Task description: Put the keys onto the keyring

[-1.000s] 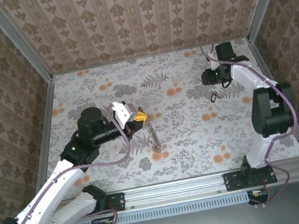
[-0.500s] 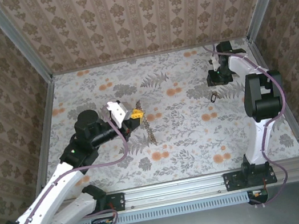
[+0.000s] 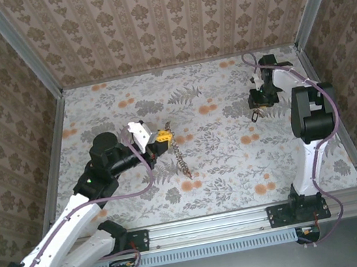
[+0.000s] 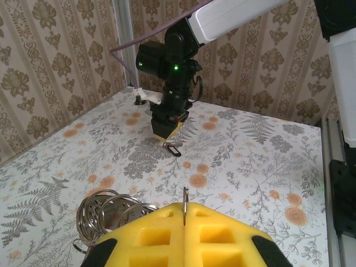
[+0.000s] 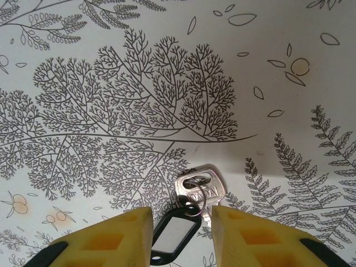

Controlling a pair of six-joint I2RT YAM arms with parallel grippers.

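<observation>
Keyring (image 3: 180, 159) dangles over the tabletop (image 3: 225, 160), just left of centre.
Left gripper (image 3: 163, 136) is clenched on its upper end, with the chain trailing toward the near edge. Right gripper (image 5: 181, 216), pads apart, straddles a black-tagged key (image 5: 199, 189) near the far-right corner.

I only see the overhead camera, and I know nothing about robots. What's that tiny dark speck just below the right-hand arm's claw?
Observer: The right wrist camera shows a silver key joined by a small ring to a black tag with a white label.
Operator: Is the claw holding it?
Observer: No. The right gripper is open, one yellow finger either side of the tag, which lies on the table.
Operator: And the strand by the left arm?
Observer: The left wrist camera shows the keyring, linked metal rings; the left gripper is shut on a thin piece of it.
</observation>
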